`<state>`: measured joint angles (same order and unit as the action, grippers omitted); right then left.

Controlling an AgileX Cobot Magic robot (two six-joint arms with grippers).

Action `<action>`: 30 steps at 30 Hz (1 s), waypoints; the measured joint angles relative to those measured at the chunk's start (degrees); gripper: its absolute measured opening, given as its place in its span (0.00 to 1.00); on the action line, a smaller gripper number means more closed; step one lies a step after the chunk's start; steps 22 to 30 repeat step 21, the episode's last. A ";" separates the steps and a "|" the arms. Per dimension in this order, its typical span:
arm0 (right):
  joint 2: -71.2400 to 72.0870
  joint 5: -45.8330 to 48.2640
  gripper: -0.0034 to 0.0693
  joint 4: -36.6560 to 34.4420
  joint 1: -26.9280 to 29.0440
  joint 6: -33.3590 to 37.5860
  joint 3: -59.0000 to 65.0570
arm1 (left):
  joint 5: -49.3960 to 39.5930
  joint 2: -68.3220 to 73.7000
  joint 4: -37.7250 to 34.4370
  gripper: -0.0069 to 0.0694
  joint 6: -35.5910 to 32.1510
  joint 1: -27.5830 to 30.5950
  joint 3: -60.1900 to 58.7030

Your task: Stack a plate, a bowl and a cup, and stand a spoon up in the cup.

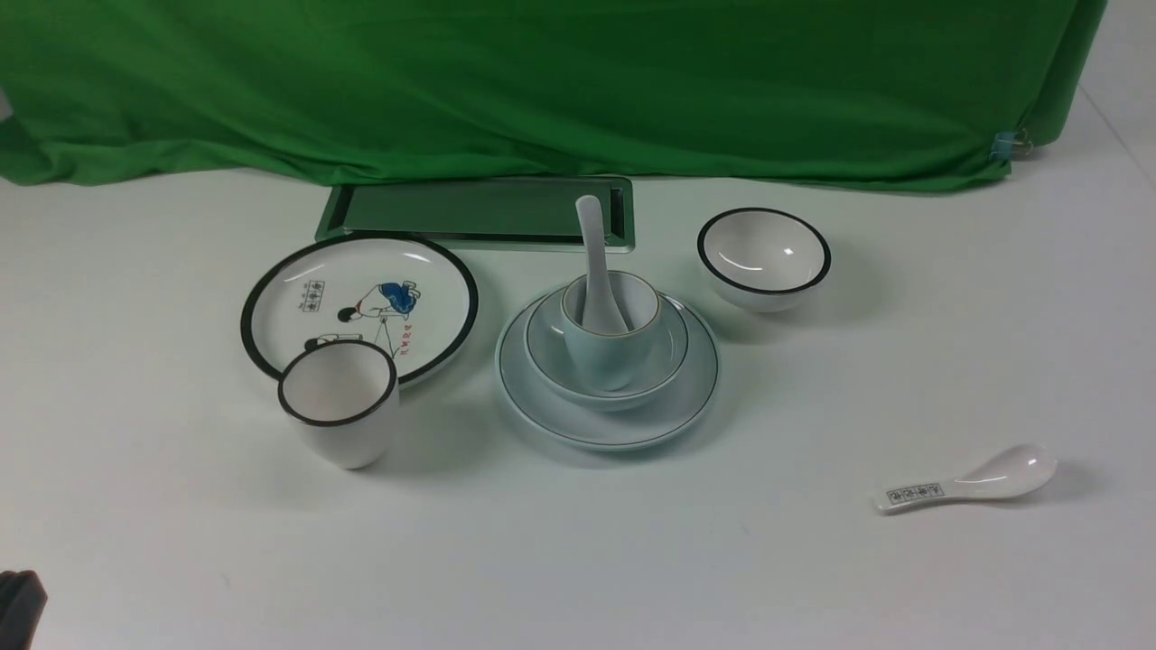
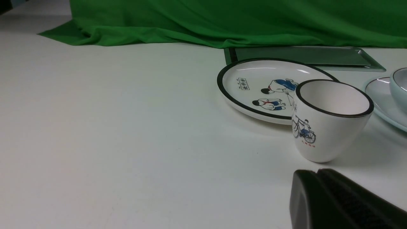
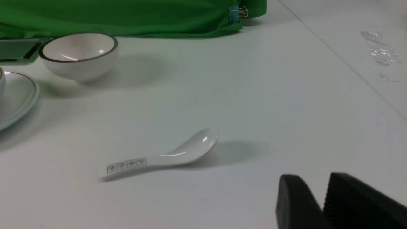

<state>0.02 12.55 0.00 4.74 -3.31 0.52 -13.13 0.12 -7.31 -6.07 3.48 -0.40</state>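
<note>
well ahead of both pincers, at the middle of the white table, sits the finished-looking stack: the pale bluish-white round plate at the bottom, the wide pale bluish-white bowl on it, the pale handleless cup inside that, and the plain white ceramic soup spoon standing in the cup, handle leaning away toward the green cloth.

the left pincer hovers above the table, close to the black-rimmed white cup and the cartoon plate behind it. its black ribbed pads look pressed together, holding nothing. the right pincer is also above the table and empty, its pads showing only a narrow slit; the patterned white spoon lies near it, the small black-rimmed bowl farther off.

everything is glazed, smooth and glossy, so slippery. judged risk: the tall spoon sits loosely, and a nudge to the stack could tip it out or slide the cup in the rounded bowl. a left arm swing could also knock over the nearby cup.
</note>
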 joint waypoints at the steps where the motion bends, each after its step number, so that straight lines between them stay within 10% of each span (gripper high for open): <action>1: 0.00 0.00 0.32 0.00 0.00 0.00 0.00 | 0.00 0.00 0.00 0.05 0.00 0.00 0.00; 30: 0.00 0.00 0.35 0.00 0.00 -0.02 0.00 | 0.00 0.00 0.00 0.05 -0.02 0.00 0.00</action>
